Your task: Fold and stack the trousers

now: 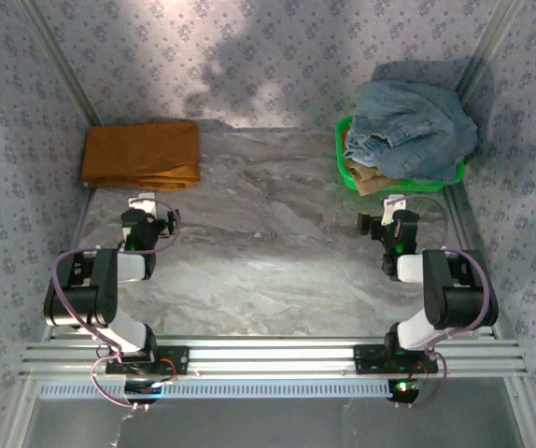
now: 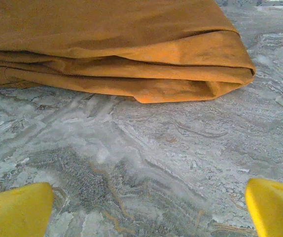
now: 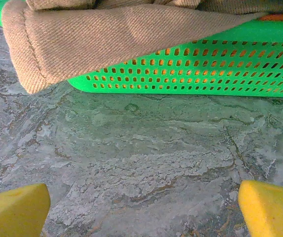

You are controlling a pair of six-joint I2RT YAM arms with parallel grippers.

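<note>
Left gripper (image 2: 146,210) spread | right gripper (image 3: 144,210) spread, facing green basket (image 3: 205,64) | trousers (image 1: 416,126) heaped in green basket

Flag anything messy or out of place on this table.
The jeans sit crumpled in a heap in the green basket at the far right, bulging over its rim. A beige garment droops over the basket's near wall toward the tabletop. The folded orange garment looks tidy.

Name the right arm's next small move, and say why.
Probably lift the right gripper and reach forward over the rim of the green basket toward the jeans. They are heaped in that basket, unfolded; the gripper is open, low over the table, facing the basket wall under a tan cloth.
</note>
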